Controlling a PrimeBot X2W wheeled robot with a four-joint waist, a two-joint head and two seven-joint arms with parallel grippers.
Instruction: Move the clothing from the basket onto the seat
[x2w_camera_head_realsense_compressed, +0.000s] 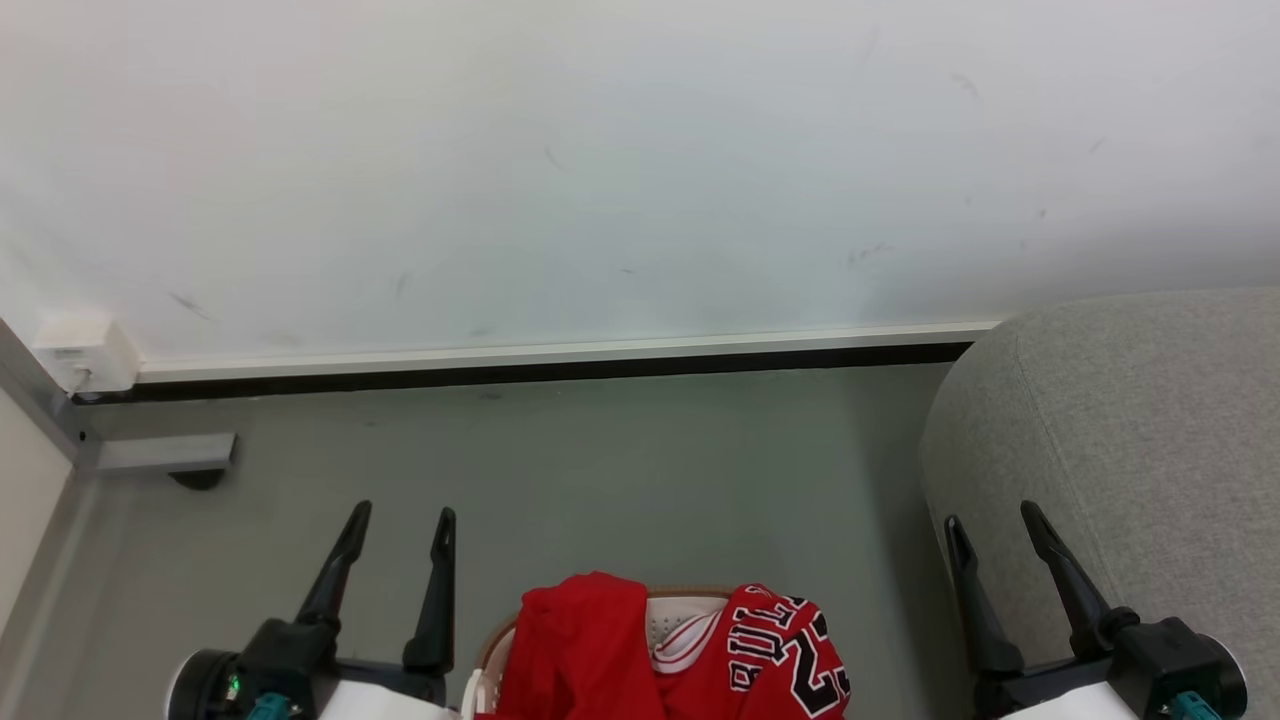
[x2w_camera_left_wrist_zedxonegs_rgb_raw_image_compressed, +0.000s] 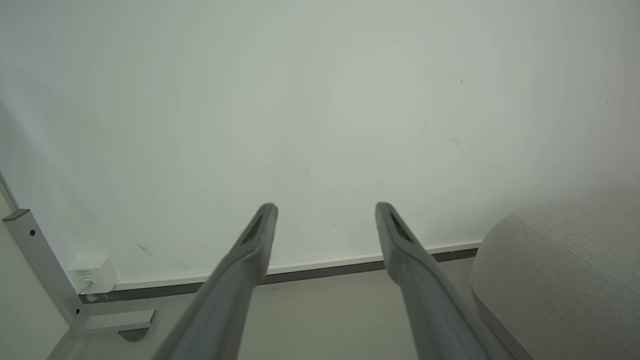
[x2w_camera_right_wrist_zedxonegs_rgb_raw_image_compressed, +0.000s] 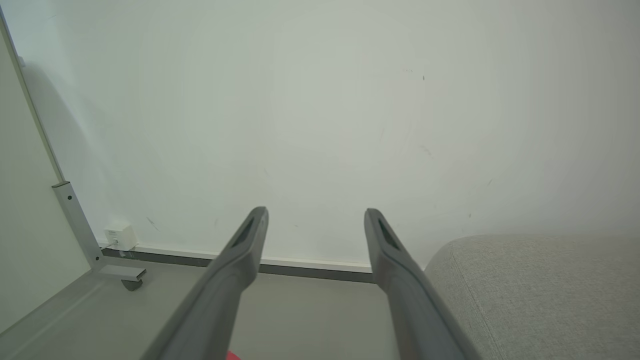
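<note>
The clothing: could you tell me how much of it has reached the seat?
None yet: both red garments sit in the basket, and the visible part of the seat holds nothing. Nothing is in hand; left gripper and right gripper are open beside the basket. Both transfers remain.

Spread wide and empty, the right claw (x2w_camera_right_wrist_zedxonegs_rgb_raw_image_compressed: 316, 212) faces the white wall (x2w_camera_right_wrist_zedxonegs_rgb_raw_image_compressed: 320, 100); grey seat (x2w_camera_right_wrist_zedxonegs_rgb_raw_image_compressed: 540, 295) lower right.

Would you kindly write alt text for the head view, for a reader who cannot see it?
Two red garments, one a jersey lettered BULLS 23, lie heaped in a cream basket at bottom centre. The left gripper and right gripper flank it, open and empty, and a grey seat stands at the right before a white wall.
</note>
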